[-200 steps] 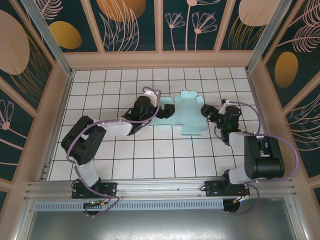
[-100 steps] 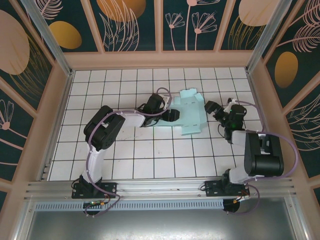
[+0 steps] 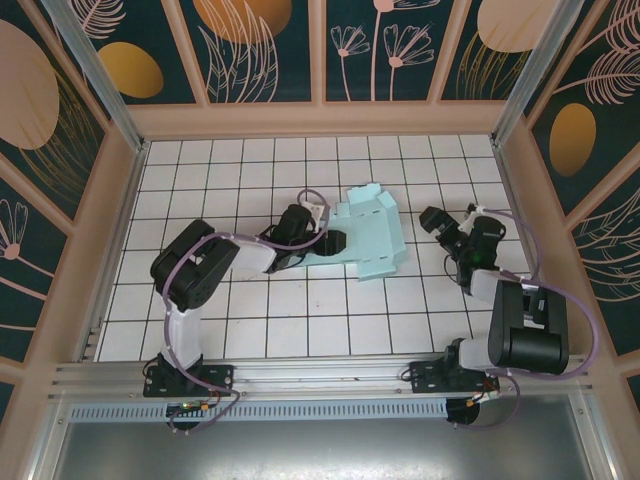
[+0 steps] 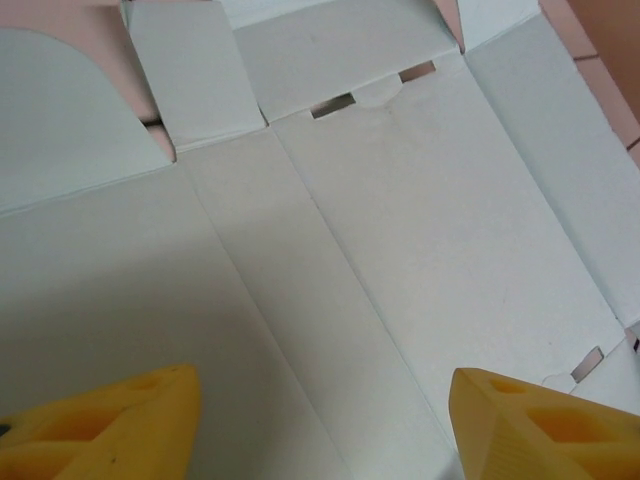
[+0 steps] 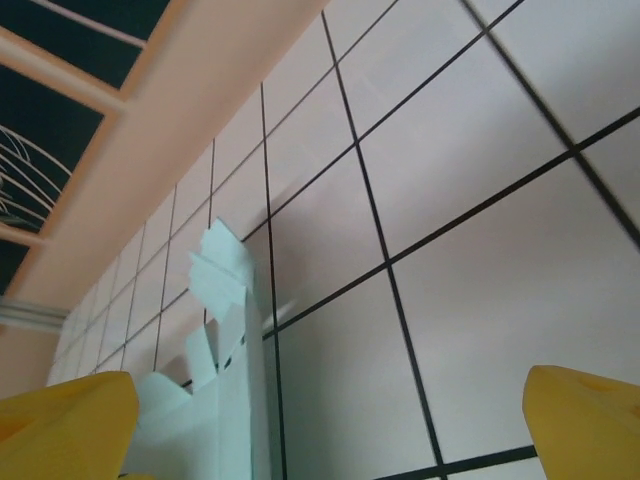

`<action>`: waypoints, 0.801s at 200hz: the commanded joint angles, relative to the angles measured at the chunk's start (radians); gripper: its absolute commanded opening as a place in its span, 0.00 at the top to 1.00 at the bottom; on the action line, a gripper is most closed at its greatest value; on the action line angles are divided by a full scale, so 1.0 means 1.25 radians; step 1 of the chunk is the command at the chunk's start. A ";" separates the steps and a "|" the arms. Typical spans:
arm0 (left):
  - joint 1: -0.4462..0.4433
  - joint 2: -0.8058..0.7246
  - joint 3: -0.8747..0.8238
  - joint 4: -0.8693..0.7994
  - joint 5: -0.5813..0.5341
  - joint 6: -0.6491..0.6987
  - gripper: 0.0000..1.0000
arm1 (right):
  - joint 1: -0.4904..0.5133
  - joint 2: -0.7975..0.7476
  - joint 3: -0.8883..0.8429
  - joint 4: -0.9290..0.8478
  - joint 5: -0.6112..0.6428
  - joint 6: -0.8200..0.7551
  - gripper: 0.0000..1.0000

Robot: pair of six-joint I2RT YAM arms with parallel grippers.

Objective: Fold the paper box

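The paper box [image 3: 368, 232] is a pale mint-blue die-cut sheet lying flat on the tiled floor, slightly turned, with flaps on the far, right and near sides of its right part. My left gripper [image 3: 334, 241] is low over the sheet's left part. In the left wrist view the creased card [image 4: 330, 230] spreads under the gripper [image 4: 320, 425], whose yellow fingertips [image 4: 110, 420] stand well apart with nothing pinched between them. My right gripper [image 3: 437, 222] is open, to the right of the sheet and clear of it. The right wrist view shows the sheet's flap edge [image 5: 215, 390] ahead on the left, beyond the open gripper [image 5: 325, 430].
White tiles with black grid lines [image 3: 300, 310] cover the floor. Peach wooden walls [image 3: 320, 120] close it in at the back and on both sides. A metal rail [image 3: 320, 375] runs along the near edge by the arm bases.
The sheet has turned and slid slightly left and nearer. The left gripper has come a little nearer over it and its jaws have narrowed. The right gripper has backed away to the right and opened wider.
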 commanded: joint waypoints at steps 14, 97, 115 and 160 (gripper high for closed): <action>-0.002 -0.100 -0.148 -0.168 -0.033 -0.004 0.31 | 0.113 -0.021 0.086 -0.174 0.103 -0.121 0.01; -0.001 -0.059 0.073 -0.293 -0.067 0.012 0.55 | 0.244 0.011 0.127 -0.177 0.065 -0.071 0.05; -0.002 -0.014 0.081 -0.287 -0.046 0.000 0.66 | 0.245 0.033 0.125 -0.174 0.043 -0.067 0.07; -0.001 -0.007 -0.012 -0.268 -0.054 0.011 0.70 | 0.270 0.105 0.136 -0.138 -0.016 -0.052 0.15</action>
